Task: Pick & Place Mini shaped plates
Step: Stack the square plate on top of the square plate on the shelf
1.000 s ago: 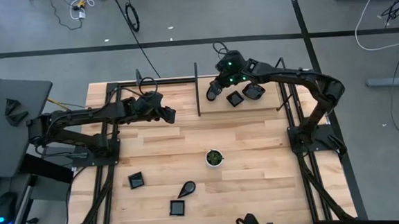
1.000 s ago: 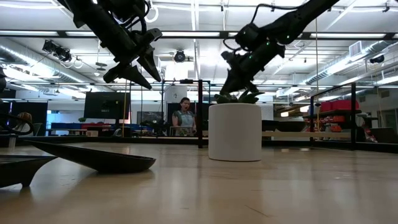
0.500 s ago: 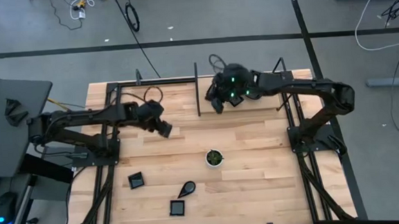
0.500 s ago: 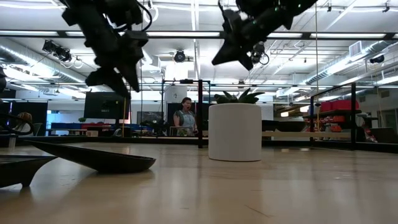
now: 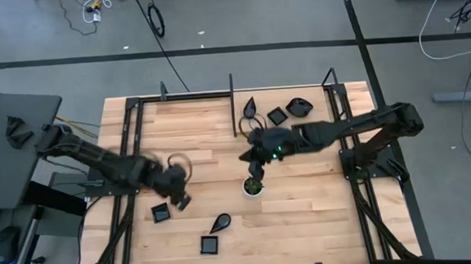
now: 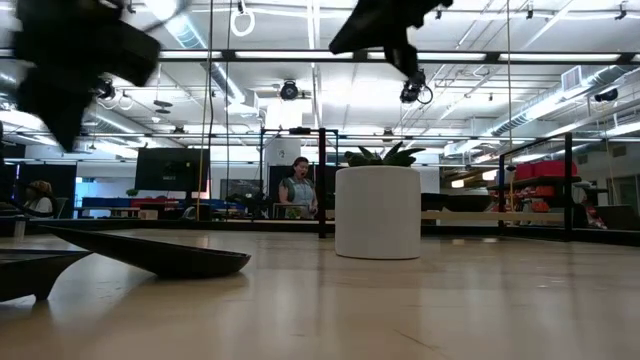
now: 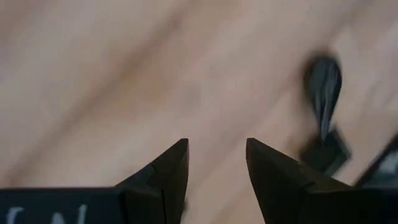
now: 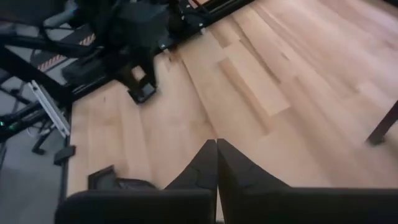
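Three mini shaped plates, glossy black, lie flat at the table's far edge: a teardrop plate [image 5: 250, 108], a square plate [image 5: 277, 115] and a rounded plate [image 5: 299, 107]. Three more lie near the front: a square plate [image 5: 160, 212], a teardrop plate [image 5: 220, 224] and a second square plate [image 5: 209, 245]. My left gripper [image 5: 181, 202] hangs open just right of the near-left square plate, touching nothing; the left wrist view shows bare wood between its fingers [image 7: 174, 168]. My right gripper [image 5: 246, 154] is shut and empty above the table's middle, just beyond the white cup [image 5: 253, 185].
The white cup with green inside [image 6: 377, 212] stands near the table's middle, right under the right arm's path. A black post [image 5: 232, 106] and frame rails [image 5: 130, 147] edge the table. Bare wood lies between the near plates and the cup.
My left gripper has swung from the far left part of the table toward the near edge and down, tipping more downward, staying open. My right gripper has left the far plates, risen and swung toward the table's middle, staying shut. No plate has moved.
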Robot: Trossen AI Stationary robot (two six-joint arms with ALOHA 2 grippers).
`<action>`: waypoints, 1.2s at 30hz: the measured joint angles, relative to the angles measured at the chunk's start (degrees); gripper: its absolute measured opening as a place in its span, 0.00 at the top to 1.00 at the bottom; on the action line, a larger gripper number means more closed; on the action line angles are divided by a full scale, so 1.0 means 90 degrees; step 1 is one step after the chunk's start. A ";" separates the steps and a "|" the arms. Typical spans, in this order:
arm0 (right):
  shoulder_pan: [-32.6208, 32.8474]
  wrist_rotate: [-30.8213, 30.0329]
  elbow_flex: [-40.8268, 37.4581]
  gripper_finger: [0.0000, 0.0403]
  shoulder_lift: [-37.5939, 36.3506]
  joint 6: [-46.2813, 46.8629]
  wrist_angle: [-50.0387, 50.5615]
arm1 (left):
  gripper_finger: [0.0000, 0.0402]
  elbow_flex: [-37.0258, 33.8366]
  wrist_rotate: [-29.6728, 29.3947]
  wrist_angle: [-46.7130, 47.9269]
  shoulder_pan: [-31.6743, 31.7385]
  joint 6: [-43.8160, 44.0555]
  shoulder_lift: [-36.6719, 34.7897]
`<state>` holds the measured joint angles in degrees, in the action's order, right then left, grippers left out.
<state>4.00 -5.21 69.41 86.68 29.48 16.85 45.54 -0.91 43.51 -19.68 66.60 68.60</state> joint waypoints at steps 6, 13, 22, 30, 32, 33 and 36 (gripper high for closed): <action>0.1037 -0.0974 0.0000 0.99 0.0001 0.1098 -0.0019 | 0.59 0.0000 -0.0087 0.0545 -0.2072 0.2432 0.0000; 0.2012 -0.1933 0.0000 0.99 0.0035 0.1829 0.0003 | 0.59 -0.0140 -0.0251 0.1102 -0.3609 0.5320 -0.0004; 0.2374 -0.2616 0.0000 0.99 0.0035 0.2335 -0.0248 | 0.59 -0.1337 -0.0285 -0.0095 -0.3942 0.6220 0.0000; 0.2374 -0.2616 0.0000 0.99 0.0035 0.2336 -0.0551 | 0.59 -0.1910 -0.0565 -0.0769 -0.3929 0.6702 0.0000; 0.2360 -0.2616 0.0000 0.99 0.0035 0.2294 -0.0550 | 0.60 -0.1949 -0.0626 -0.0787 -0.3929 0.6703 0.0001; 0.2352 -0.2616 0.0000 0.99 0.0035 0.2282 -0.0550 | 0.61 -0.1961 -0.0704 -0.0796 -0.3929 0.6704 0.0001; 0.2327 -0.2616 0.0000 0.99 0.0035 0.2270 -0.0548 | 0.66 -0.1982 -0.0942 -0.0850 -0.3929 0.6702 0.0002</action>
<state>24.94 -28.75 69.41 87.00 49.91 11.92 27.70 -9.39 35.86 -55.05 126.91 68.62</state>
